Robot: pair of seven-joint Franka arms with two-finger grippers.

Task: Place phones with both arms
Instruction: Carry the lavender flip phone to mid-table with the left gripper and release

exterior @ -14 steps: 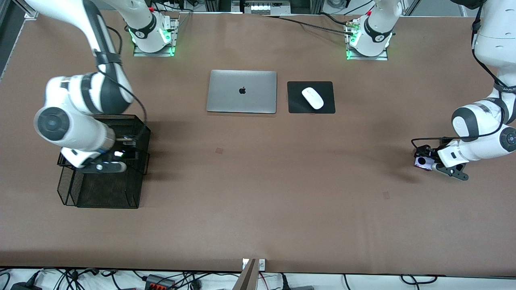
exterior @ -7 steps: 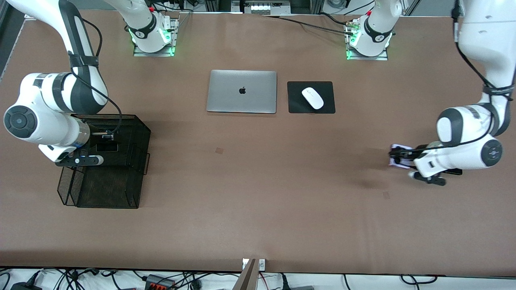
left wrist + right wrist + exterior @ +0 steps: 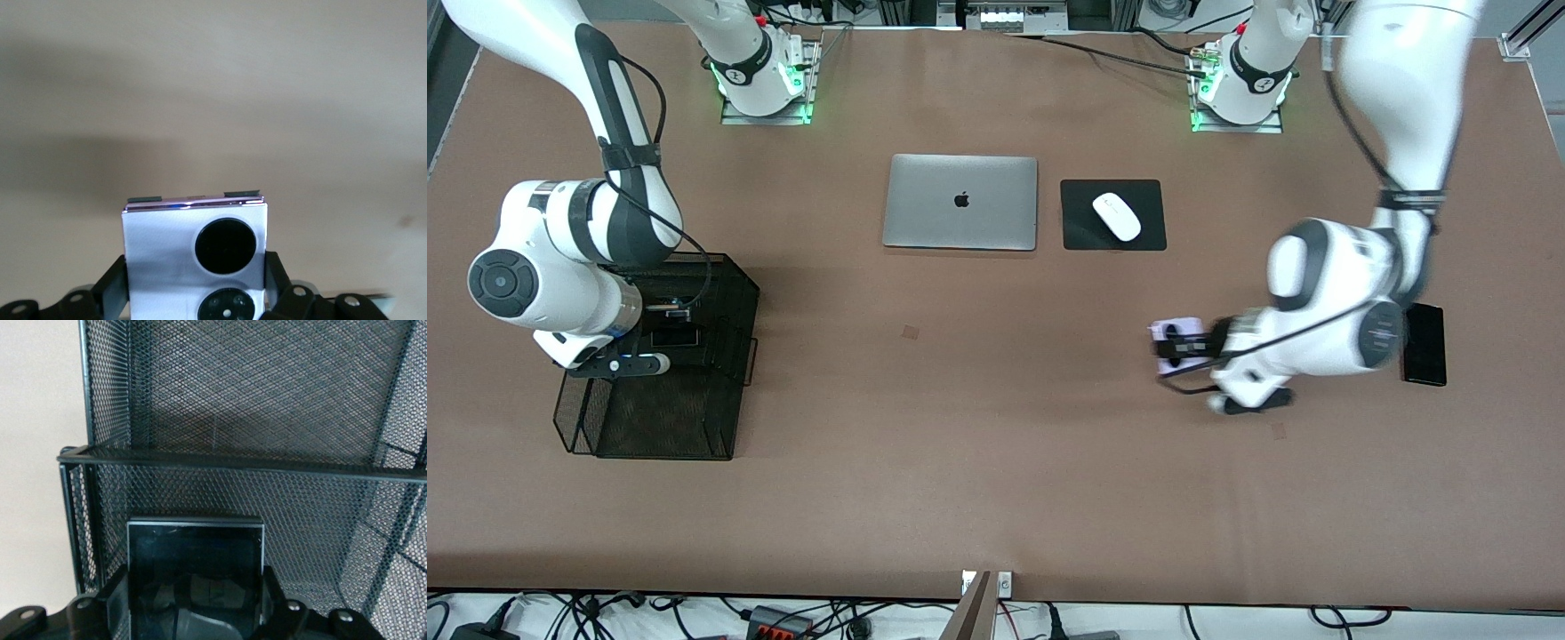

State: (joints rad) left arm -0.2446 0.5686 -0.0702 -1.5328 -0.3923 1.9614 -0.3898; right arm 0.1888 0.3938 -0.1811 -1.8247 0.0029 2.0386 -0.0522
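Left end effector is pinching the lilac phone by its two side edges and carrying it in the air over bare table, between the mouse pad and the long black phone, which is lying flat toward the left arm's end of the table. In the left wrist view the lilac phone is sitting square between the pads, its two black circles showing. Right end effector is gripping the small black phone over the black mesh organizer, just above its tiers. Judging by this, no phone is placed yet: two are being carried, and the long one is lying untouched. The laptop and mouse are sitting apart from the work.
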